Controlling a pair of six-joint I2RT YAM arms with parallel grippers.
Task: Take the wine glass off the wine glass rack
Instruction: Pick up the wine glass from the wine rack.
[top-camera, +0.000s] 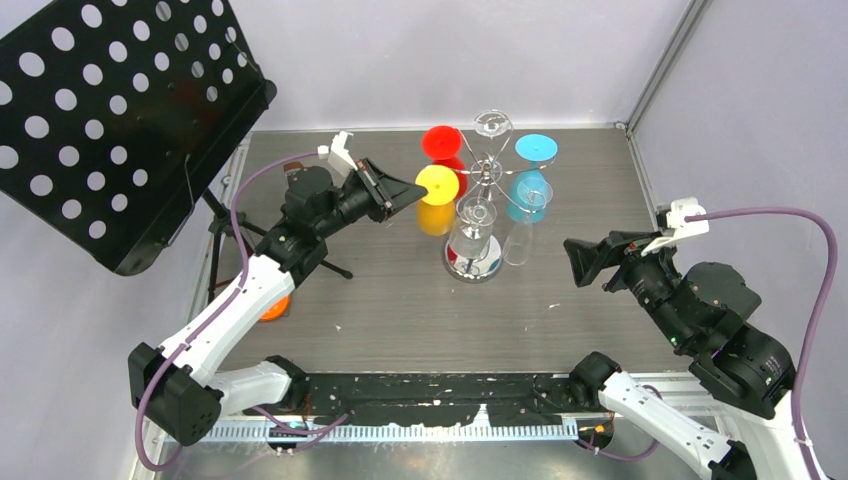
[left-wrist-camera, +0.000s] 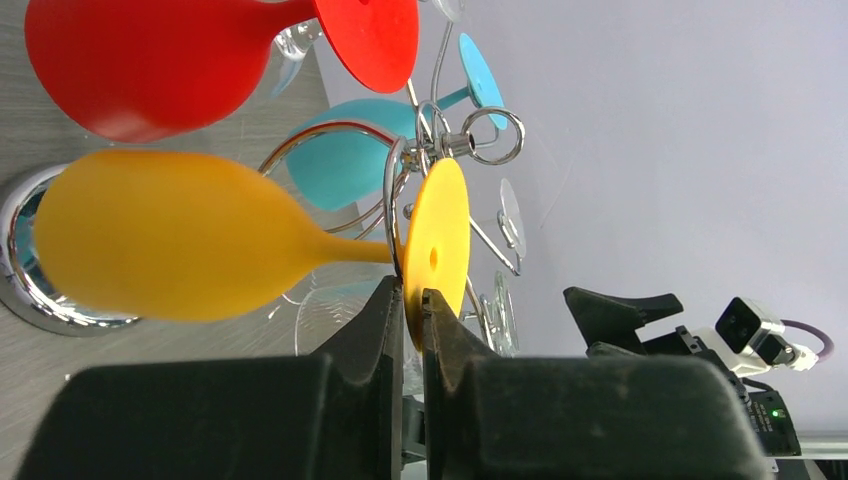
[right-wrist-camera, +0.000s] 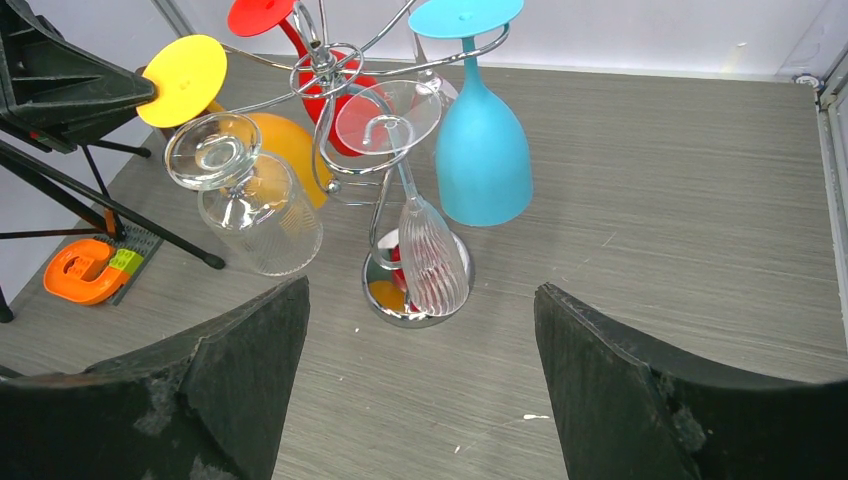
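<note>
The chrome wine glass rack (top-camera: 486, 172) stands mid-table on its round mirrored base (top-camera: 474, 268), with several glasses hanging upside down from it. The yellow wine glass (top-camera: 434, 212) hangs on the rack's left arm. My left gripper (top-camera: 415, 190) is shut on the rim of its flat yellow foot (left-wrist-camera: 437, 240). The stem sits against the wire arm (left-wrist-camera: 392, 190), and the bowl (left-wrist-camera: 170, 235) points toward the table. My right gripper (top-camera: 577, 262) is open and empty, right of the rack. It faces the rack (right-wrist-camera: 325, 70) across bare table.
Red (top-camera: 441, 142), teal (top-camera: 528, 190) and clear (top-camera: 472, 228) glasses hang on the same rack. A black perforated music stand (top-camera: 110, 110) on tripod legs (top-camera: 225, 235) stands at the left. An orange piece (top-camera: 275, 308) lies beside it.
</note>
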